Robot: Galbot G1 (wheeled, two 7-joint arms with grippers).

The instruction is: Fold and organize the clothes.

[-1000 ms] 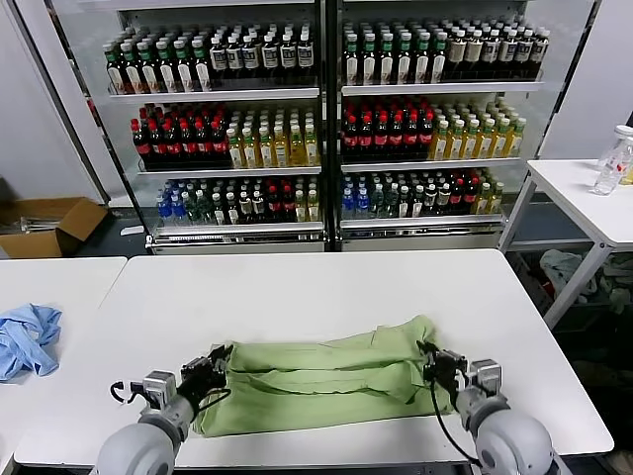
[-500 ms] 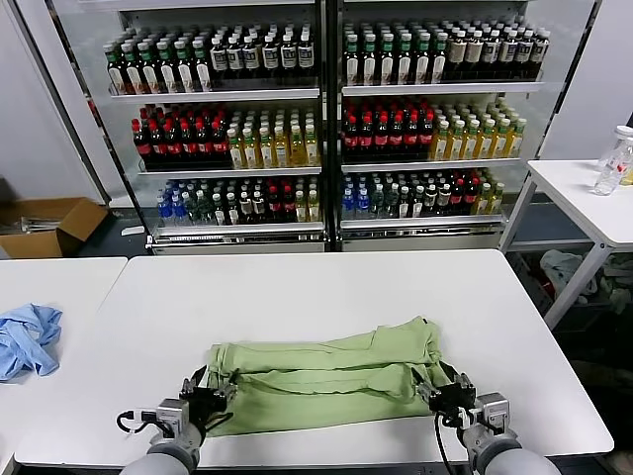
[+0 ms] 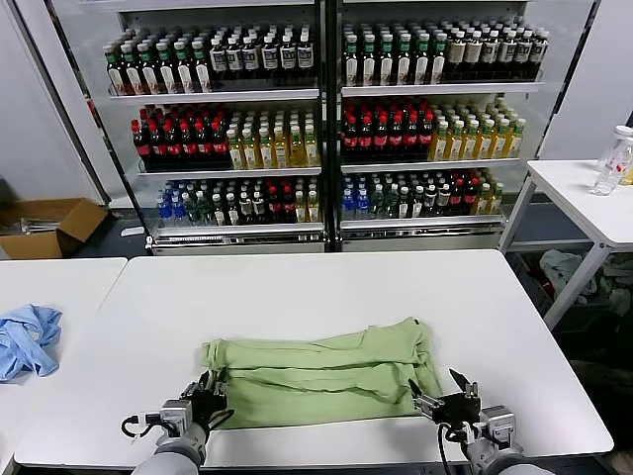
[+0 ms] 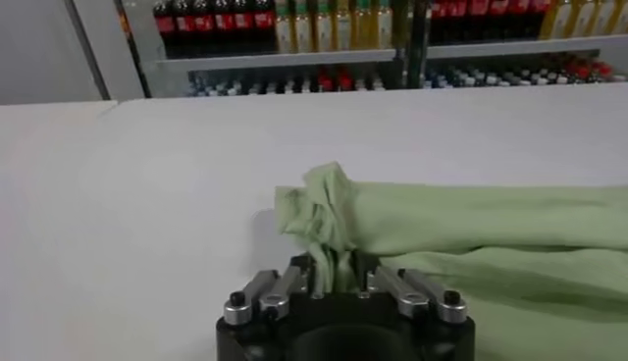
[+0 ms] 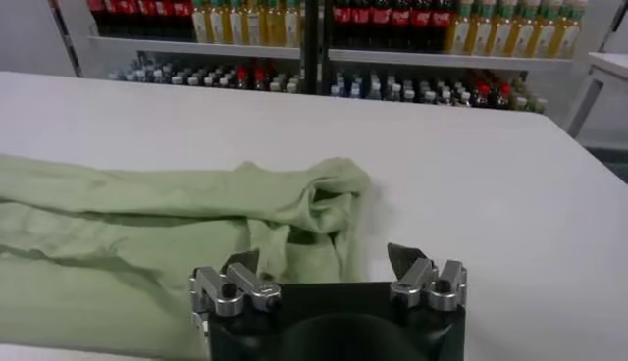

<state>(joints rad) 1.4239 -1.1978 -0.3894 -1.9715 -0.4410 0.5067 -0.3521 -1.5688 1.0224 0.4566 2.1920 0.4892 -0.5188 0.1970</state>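
The light green shirt (image 3: 316, 371) lies on the white table (image 3: 316, 282) as a long band folded lengthwise, near the front edge. No print or buttons show. My left gripper (image 3: 205, 399) is at the band's left end, shut on a bunched fold of the shirt (image 4: 471, 221), with cloth pinched between its fingers (image 4: 336, 270). My right gripper (image 3: 445, 404) is at the band's right end. In the right wrist view it is open (image 5: 322, 260): one finger stands over the shirt's (image 5: 147, 226) near corner, the other over bare table.
A light blue cloth (image 3: 25, 338) lies on the neighbouring table at the left. Drink coolers (image 3: 326, 119) stand behind the table. A small white table (image 3: 584, 188) with a bottle (image 3: 613, 158) is at the right. A cardboard box (image 3: 49, 223) sits on the floor at the left.
Both grippers have drawn back toward the table's front edge. The right gripper has let go of the shirt's right end and stands open. The left one still holds its end.
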